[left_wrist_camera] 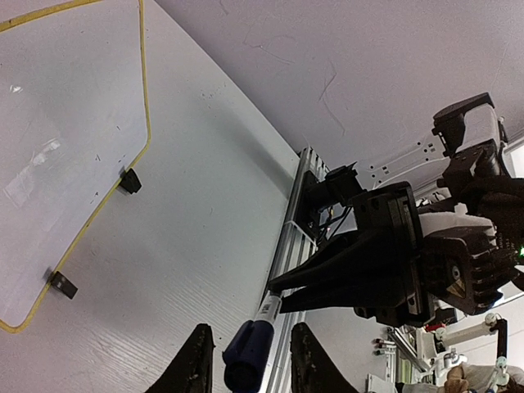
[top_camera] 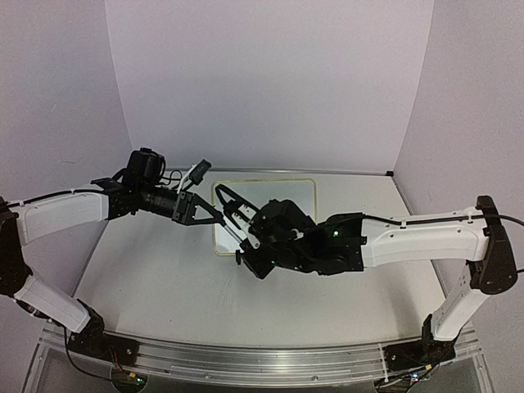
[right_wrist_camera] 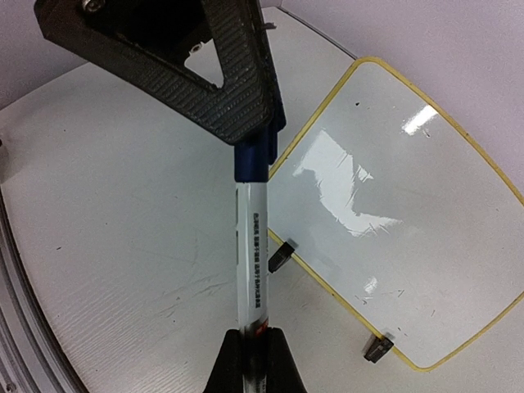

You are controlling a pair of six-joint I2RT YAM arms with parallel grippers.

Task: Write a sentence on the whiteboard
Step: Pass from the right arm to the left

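My right tool point(right_wrist_camera: 254, 352) is pressed together on a marker point(right_wrist_camera: 252, 246), pinching the tail end of its white barrel. From this tool's camera the barrel runs straight away from the fingertips, its line of printed text facing up. It ends in a dark blue cap point(right_wrist_camera: 250, 160).

My left tool point(left_wrist_camera: 250, 329) meets that cap head-on from the opposite side. Its fingers point(left_wrist_camera: 196, 360) are spread, with the cap sitting between them and a thin gap on each side. It is around the cap, not clamped on it. In the right wrist view one carbon-pattern finger of the left tool covers the far end of the cap.

The whiteboard point(right_wrist_camera: 393, 221) lies flat on the desk point(right_wrist_camera: 123, 205), to the right of the marker as my right tool sees it. Its yellow-rimmed near corner passes under the barrel close to the cap. Its face is plain white with patches of glare. Two small black clip feet point(right_wrist_camera: 278, 255) sit on the long edge nearest that tool, one just beside the barrel.

From overhead, both tools hang above the board's left edge, tip to tip. The left tool is just off the board over bare desk, and the right tool is over the board's left part.
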